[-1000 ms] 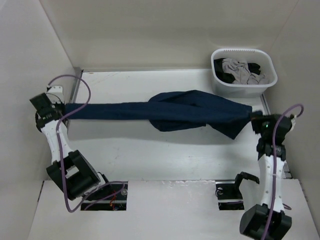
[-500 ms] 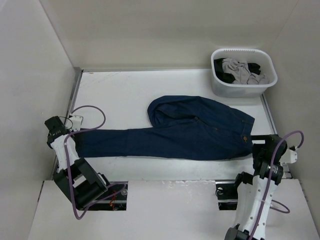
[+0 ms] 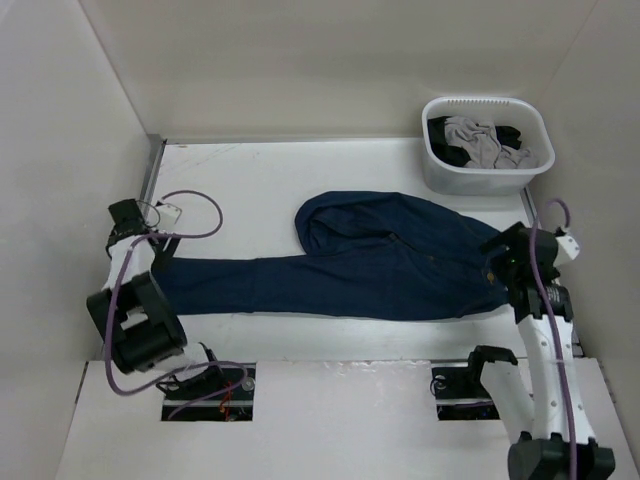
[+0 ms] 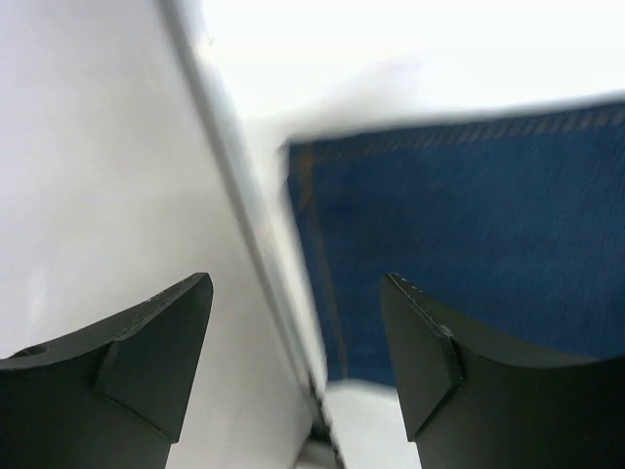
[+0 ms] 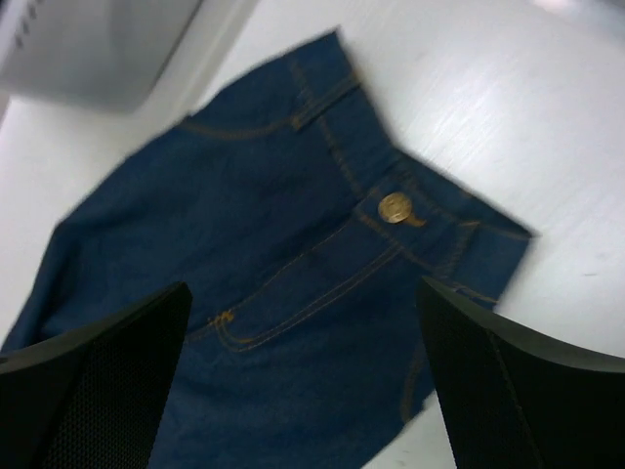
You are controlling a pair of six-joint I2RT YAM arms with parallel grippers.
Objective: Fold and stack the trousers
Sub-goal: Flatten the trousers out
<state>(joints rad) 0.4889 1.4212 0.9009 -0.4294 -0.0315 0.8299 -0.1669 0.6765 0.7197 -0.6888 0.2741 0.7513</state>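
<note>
Left pincer [image 4: 296, 293], right pincer [image 5: 303, 293] released trousers [image 3: 380, 270]; hem [image 4: 308, 225] beside table [image 3: 260, 175] left edge

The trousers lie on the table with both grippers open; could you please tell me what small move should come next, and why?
Probably send the left gripper to the doubled-back leg and draw it leftward. The trousers lie flat, but only one leg reaches the left edge; the other curls back mid-table.

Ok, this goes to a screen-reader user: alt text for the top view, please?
Dark jeans lie flat across a table, waistband right, one leg stretched left, the other doubled back. The left gripper and right gripper hang open at either end, holding nothing. A tub of clothes stands far right.
</note>
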